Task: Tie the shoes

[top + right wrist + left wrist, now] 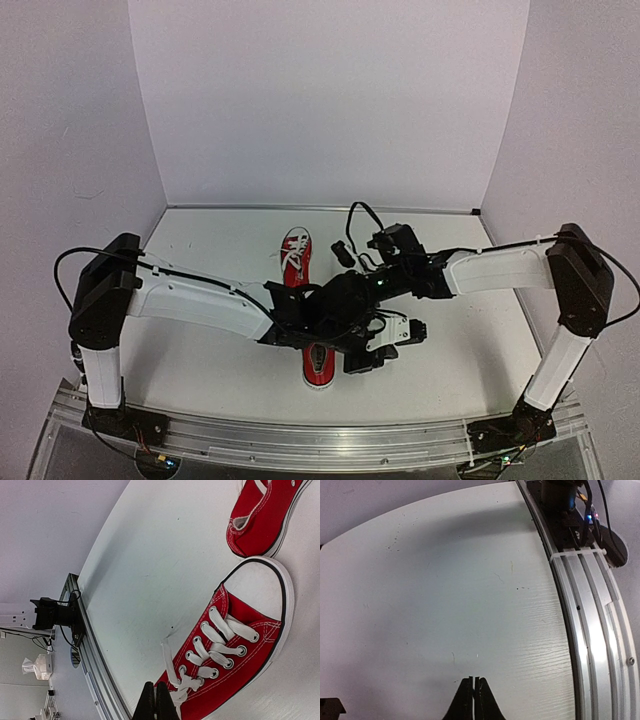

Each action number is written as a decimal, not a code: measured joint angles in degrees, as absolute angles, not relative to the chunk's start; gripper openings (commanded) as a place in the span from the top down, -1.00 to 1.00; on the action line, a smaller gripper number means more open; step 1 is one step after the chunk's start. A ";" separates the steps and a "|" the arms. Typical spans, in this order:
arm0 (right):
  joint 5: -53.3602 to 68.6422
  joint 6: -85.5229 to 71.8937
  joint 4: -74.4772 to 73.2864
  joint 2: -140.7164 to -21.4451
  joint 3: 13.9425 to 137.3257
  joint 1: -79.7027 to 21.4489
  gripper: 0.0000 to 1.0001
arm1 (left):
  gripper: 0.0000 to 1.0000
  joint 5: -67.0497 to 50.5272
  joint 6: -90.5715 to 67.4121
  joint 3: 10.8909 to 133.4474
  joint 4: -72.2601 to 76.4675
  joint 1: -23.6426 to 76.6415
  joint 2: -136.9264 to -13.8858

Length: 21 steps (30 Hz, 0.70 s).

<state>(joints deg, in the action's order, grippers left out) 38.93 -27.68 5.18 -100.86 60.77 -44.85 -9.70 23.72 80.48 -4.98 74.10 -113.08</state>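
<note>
Two red canvas shoes with white laces lie mid-table. The far shoe point(296, 255) lies uncovered, while the near shoe point(318, 368) is mostly hidden under both crossed wrists. In the right wrist view the near shoe point(240, 645) shows a small knot point(189, 684) at its top eyelets, with a loose lace end point(167, 655) trailing onto the table. My right gripper point(156, 692) is shut just beside that knot, and no lace shows between its tips. My left gripper point(475, 681) points at bare table right of the shoe, its jaws a thin slit apart and holding nothing.
The second shoe's heel opening point(260, 520) lies just past the near shoe's toe. An aluminium rail point(590, 630) runs along the near table edge, with the right arm's base point(565, 500) on it. The left arm's base point(50, 615) stands at the rail's other end. White walls enclose the table.
</note>
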 measured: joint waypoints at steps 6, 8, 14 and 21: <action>39.85 -27.20 5.05 -101.31 60.93 -44.71 1.00 | 0.15 -8.94 25.64 80.15 -4.91 74.00 -112.65; 40.15 -27.13 4.95 -101.32 61.13 -44.71 1.00 | 0.15 -8.74 25.34 78.02 -4.48 73.78 -110.96; 41.81 -27.03 4.97 -102.45 62.63 -44.80 1.00 | 0.14 -6.70 20.74 64.64 -1.39 72.15 -97.79; 42.80 -27.04 5.02 -106.82 66.52 -47.10 1.00 | 0.02 2.58 11.70 44.75 8.87 70.03 -75.72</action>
<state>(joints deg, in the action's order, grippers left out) 42.80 -27.04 5.02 -106.82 66.52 -47.10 2.58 11.70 44.75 8.87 70.03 -75.72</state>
